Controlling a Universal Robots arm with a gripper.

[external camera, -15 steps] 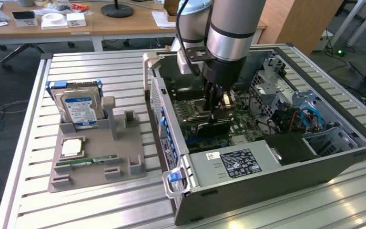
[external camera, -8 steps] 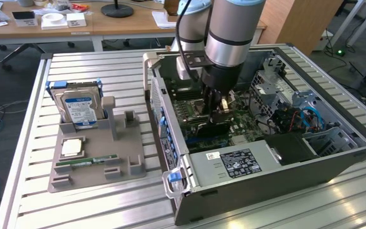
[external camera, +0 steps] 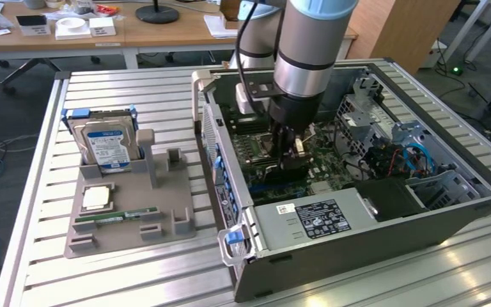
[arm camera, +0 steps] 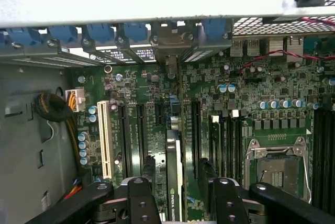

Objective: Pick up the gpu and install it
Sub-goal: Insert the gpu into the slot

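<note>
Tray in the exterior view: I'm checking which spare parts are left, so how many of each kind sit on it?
Hard drive: 1
CPU: 1
RAM stick: 1
Total: 3

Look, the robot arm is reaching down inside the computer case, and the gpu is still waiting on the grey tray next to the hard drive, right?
Not quite. The gpu is not on the grey tray; it stands on edge between the fingers of the gripper, over the motherboard, as the wrist view shows. The arm is indeed inside the computer case.
</note>
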